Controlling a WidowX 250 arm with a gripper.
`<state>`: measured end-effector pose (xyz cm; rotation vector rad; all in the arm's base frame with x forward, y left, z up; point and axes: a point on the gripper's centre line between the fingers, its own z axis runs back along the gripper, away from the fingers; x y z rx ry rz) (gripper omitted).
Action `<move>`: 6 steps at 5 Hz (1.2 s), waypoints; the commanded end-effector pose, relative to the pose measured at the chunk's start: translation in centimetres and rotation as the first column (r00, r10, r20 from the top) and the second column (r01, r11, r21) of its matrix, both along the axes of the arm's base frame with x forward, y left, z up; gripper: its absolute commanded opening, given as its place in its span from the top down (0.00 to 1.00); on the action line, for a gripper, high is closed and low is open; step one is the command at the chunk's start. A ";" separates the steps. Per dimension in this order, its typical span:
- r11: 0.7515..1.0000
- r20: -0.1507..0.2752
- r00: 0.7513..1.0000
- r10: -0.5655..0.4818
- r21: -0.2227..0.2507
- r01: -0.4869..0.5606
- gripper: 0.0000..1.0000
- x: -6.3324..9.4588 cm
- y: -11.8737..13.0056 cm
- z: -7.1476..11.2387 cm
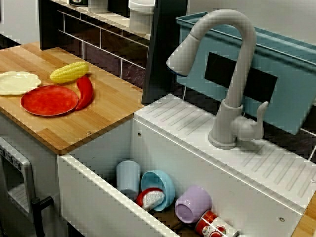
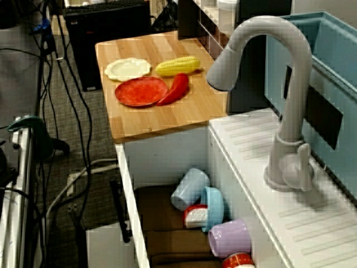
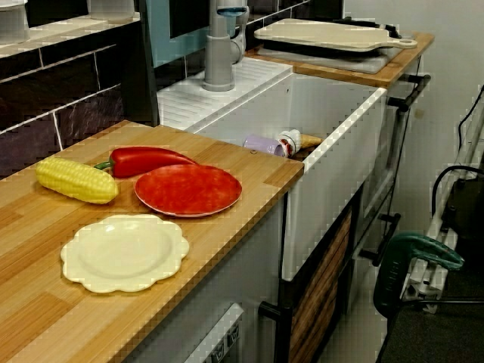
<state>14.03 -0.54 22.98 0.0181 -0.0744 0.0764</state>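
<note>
Tool lies at the very corner of one view; apart or together, I cannot tell. On the wooden surface [image 1: 108, 108] a red pepper [image 1: 85, 91] lies right against the red plate [image 1: 49, 99], corn [image 1: 69, 72] just beside.

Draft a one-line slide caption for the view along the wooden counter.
Corn cob, red pepper, red plate and cream plate on the wooden counter, beside a white sink holding a lilac cup.

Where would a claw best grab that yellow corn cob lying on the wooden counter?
Probably around its thick middle, from straight above. The corn cob lies flat on its side on the counter and tapers toward its ends, so the middle offers the evenest hold. The red pepper lies close to one end; closing across the cob's width mid-length keeps clear of it.
</note>
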 end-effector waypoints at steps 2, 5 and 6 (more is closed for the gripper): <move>0.949 0.069 0.956 0.286 0.116 -0.293 0.00 8.0 1.1 -1.0; 0.857 0.212 0.850 0.482 0.086 -0.508 0.00 15.5 3.6 -2.5; 0.843 0.277 0.820 0.501 0.059 -0.535 0.00 17.9 5.9 -4.0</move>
